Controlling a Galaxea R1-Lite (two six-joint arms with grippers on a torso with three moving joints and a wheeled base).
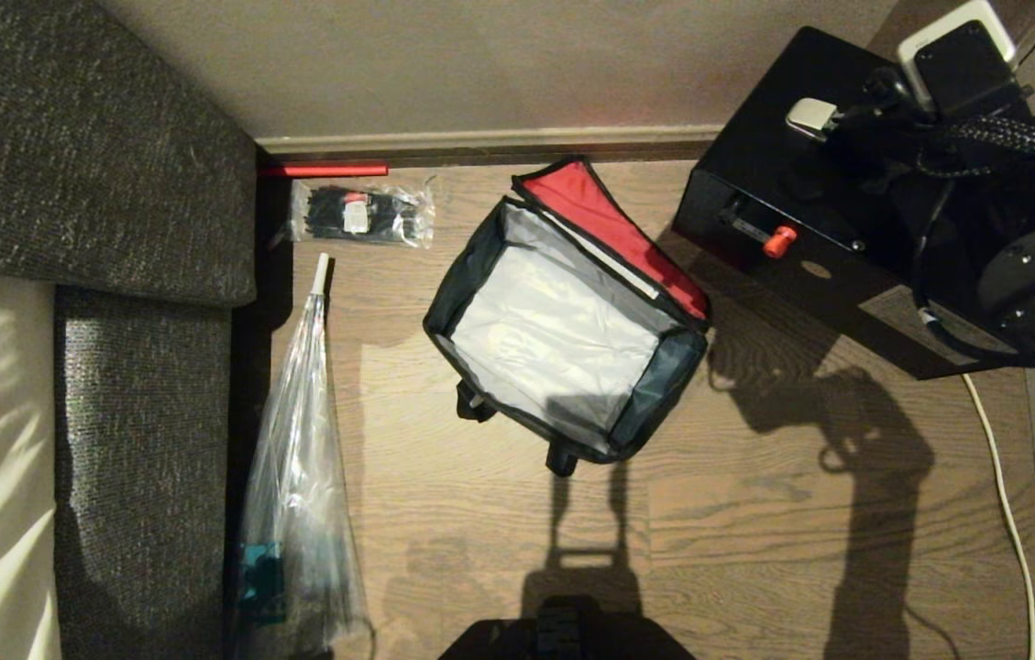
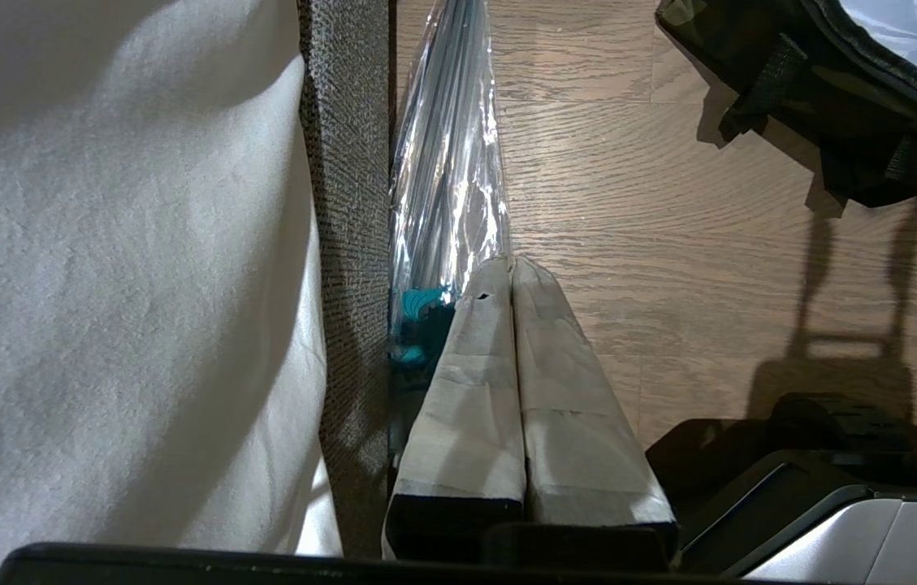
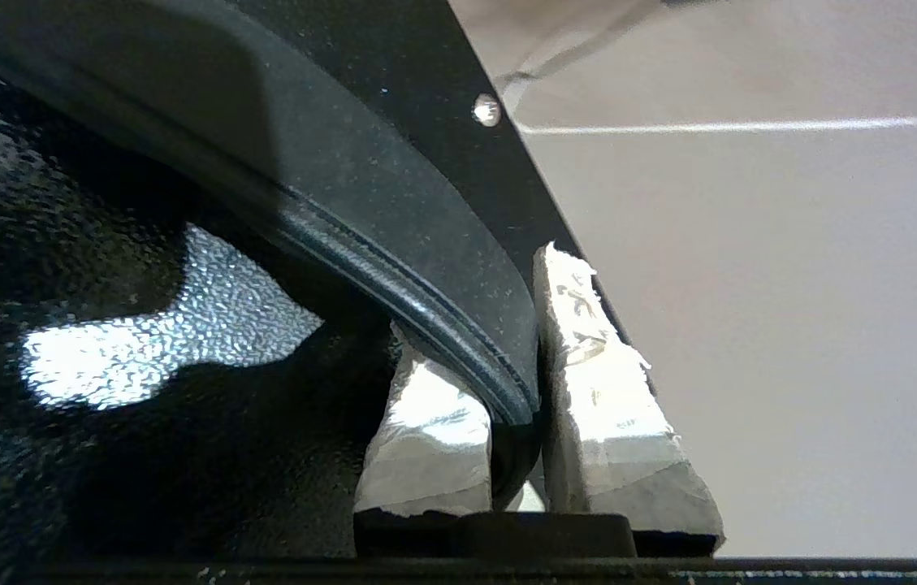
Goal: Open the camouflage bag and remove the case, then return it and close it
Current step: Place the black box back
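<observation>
Case (image 1: 792, 197) is out of the bag (image 1: 563, 330) and hanging up at the right in the right end effector (image 3: 519, 406), pinched tight on its curved handle, while the bag sits open and empty on the floor (image 1: 755, 513), red lid flipped back. I'd line the case up square with the opening before lowering, since it looks nearly bag-width and could snag a wall. Left end effector (image 2: 513, 268) is parked shut by the sofa (image 1: 150, 440), holding nothing.
</observation>
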